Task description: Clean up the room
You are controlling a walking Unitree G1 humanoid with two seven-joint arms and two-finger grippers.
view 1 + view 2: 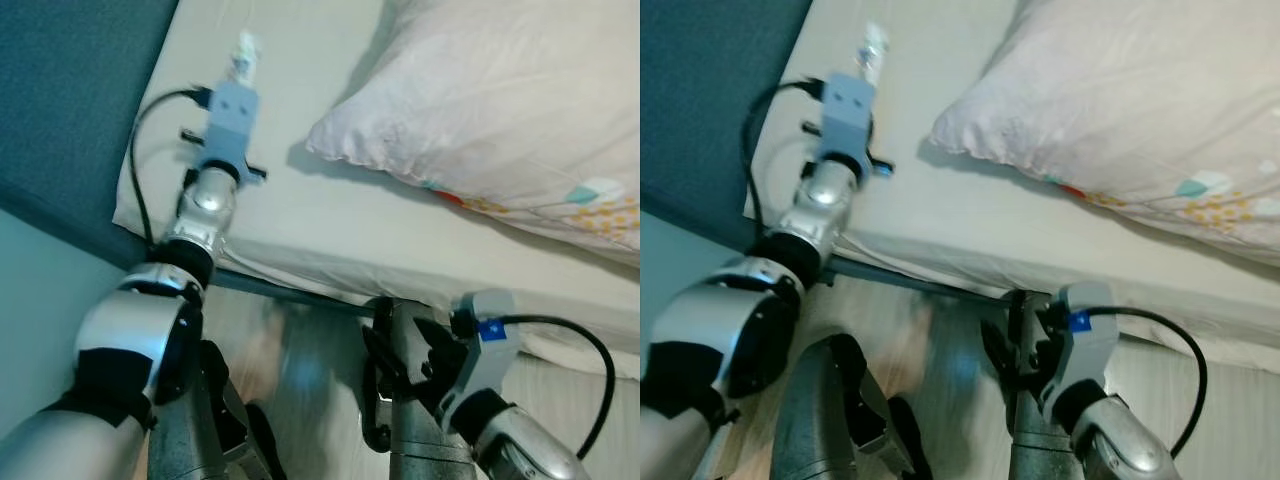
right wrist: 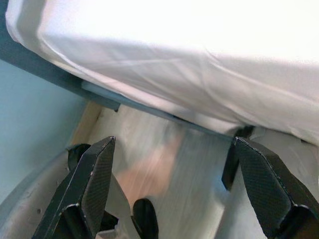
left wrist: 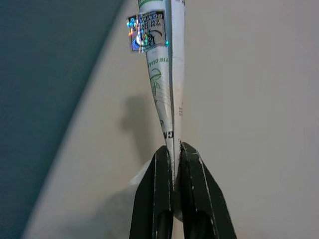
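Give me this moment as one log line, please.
left gripper: shut on wrapper, over bed | right gripper: open, low | pillow: on bed

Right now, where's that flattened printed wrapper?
The wrapper is pinched in the left gripper, held over the bed sheet near the blue headboard, left of the pillow.

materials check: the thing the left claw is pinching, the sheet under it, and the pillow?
Packet in the left claw: thin flattened printed wrapper, looks like glossy paper or foil laminate; it creases, and a holographic sticker glints on it. Exact stock unclear.
Bed sheet: matte off-white woven fabric, likely cotton; soft folds at the mattress edge.
Pillow: soft fabric case, pale with small coloured prints, puckered at the corner.
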